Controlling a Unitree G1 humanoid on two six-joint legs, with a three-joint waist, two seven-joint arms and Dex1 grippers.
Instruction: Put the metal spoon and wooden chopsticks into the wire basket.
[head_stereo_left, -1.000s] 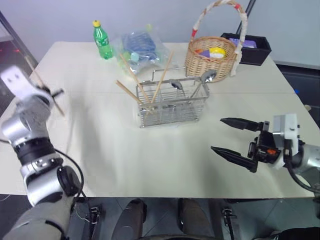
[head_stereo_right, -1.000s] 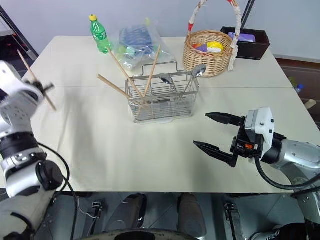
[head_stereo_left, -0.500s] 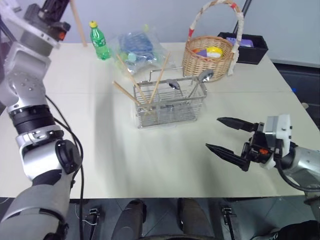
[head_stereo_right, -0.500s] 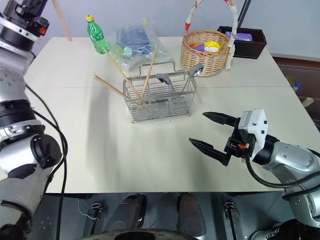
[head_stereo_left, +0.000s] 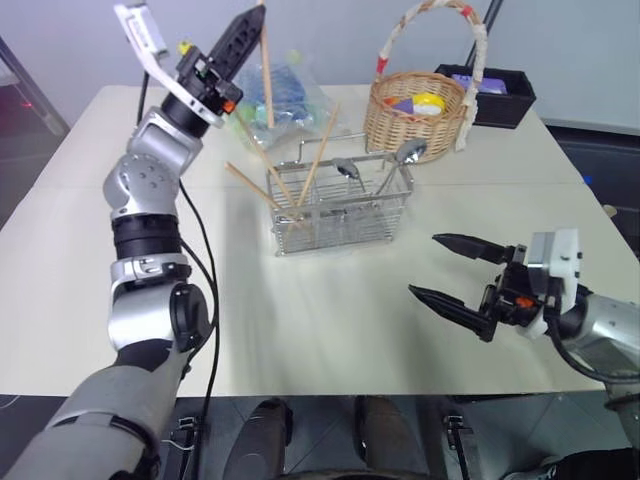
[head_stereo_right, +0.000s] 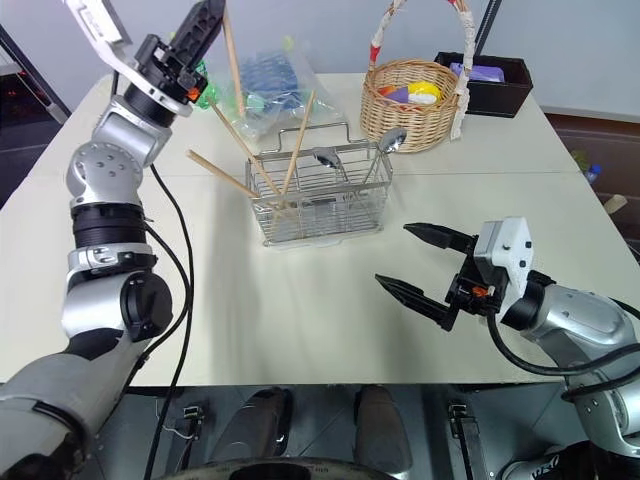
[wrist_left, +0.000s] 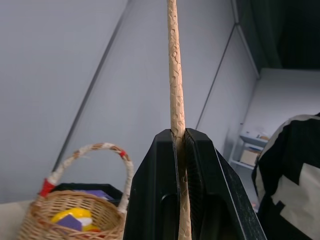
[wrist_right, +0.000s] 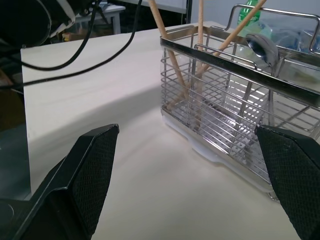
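The wire basket (head_stereo_left: 345, 215) stands mid-table with three wooden chopsticks (head_stereo_left: 322, 155) leaning out of its left part. Two metal spoons (head_stereo_left: 350, 168) stand in its right part. My left gripper (head_stereo_left: 245, 22) is raised high behind and left of the basket, shut on one more chopstick (head_stereo_left: 266, 80) that hangs nearly upright from it. In the left wrist view the stick (wrist_left: 174, 75) is pinched between the fingers (wrist_left: 152, 190). My right gripper (head_stereo_left: 424, 265) hovers open and empty near the front right, pointing at the basket (wrist_right: 240, 125).
A round wicker basket (head_stereo_left: 418, 110) and a black box (head_stereo_left: 505, 95) stand at the back right. A clear plastic bag (head_stereo_left: 290, 90) and a green bottle (head_stereo_right: 203, 90) lie behind the wire basket. Bare tabletop (head_stereo_left: 300, 320) spreads in front.
My left arm has swung up and to the right with the chopstick, from the table's left side to above and behind the wire basket. The right gripper has stayed put.
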